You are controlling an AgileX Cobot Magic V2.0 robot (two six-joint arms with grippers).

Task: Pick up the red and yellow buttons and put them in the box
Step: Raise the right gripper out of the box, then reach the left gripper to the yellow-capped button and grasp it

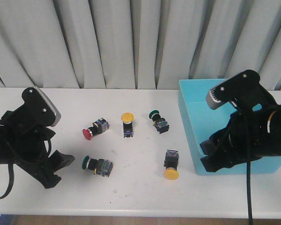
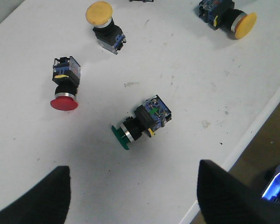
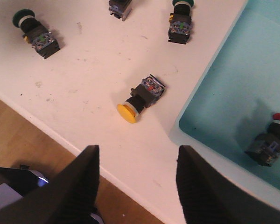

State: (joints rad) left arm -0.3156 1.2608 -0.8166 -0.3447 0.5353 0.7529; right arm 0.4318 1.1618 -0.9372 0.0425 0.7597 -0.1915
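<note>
On the white table lie a red button (image 1: 88, 134), a yellow button (image 1: 126, 116) to the right of it and another yellow button (image 1: 171, 174) near the front, beside the turquoise box (image 1: 188, 123). One more red button (image 3: 274, 137) lies inside the box (image 3: 222, 103). My left gripper (image 1: 56, 171) hovers open at the table's left, short of a green-capped button (image 2: 127, 134); the red button (image 2: 64, 103) lies a little beyond it. My right gripper (image 1: 208, 154) hangs open over the box's front left corner and the table edge, with the front yellow button (image 3: 128, 113) just ahead of it.
Two green-capped buttons lie among the others, one at front left (image 1: 85, 162) and one at the back (image 1: 154, 114) near the box. The table's front edge (image 3: 60, 140) runs close under my right gripper. A grey curtain hangs behind.
</note>
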